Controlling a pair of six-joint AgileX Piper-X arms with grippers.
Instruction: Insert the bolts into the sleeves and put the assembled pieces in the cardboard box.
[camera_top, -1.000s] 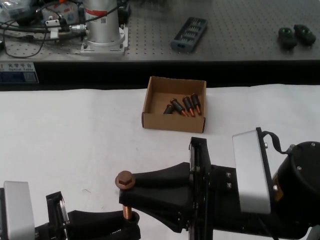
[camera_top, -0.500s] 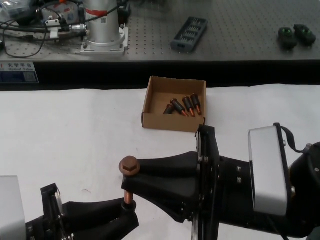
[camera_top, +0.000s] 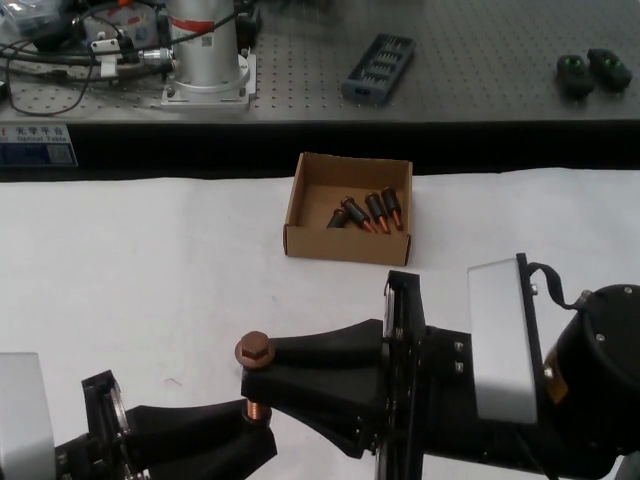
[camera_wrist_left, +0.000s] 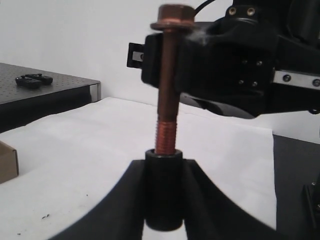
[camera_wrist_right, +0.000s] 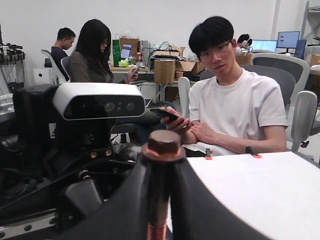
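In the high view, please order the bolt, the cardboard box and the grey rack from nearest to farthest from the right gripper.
1. bolt: held by the right gripper itself.
2. cardboard box: ahead, on the white sheet.
3. grey rack: beyond the box, on the perforated bench.

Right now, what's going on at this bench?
Two robot arms are at the insertion step. The right gripper holds a copper bolt upright near its head, and the left gripper holds a black sleeve beneath it. The bolt's threaded end sits at the sleeve's mouth, with most of the shank above it. Farther back, the cardboard box has several assembled pieces lying in it.
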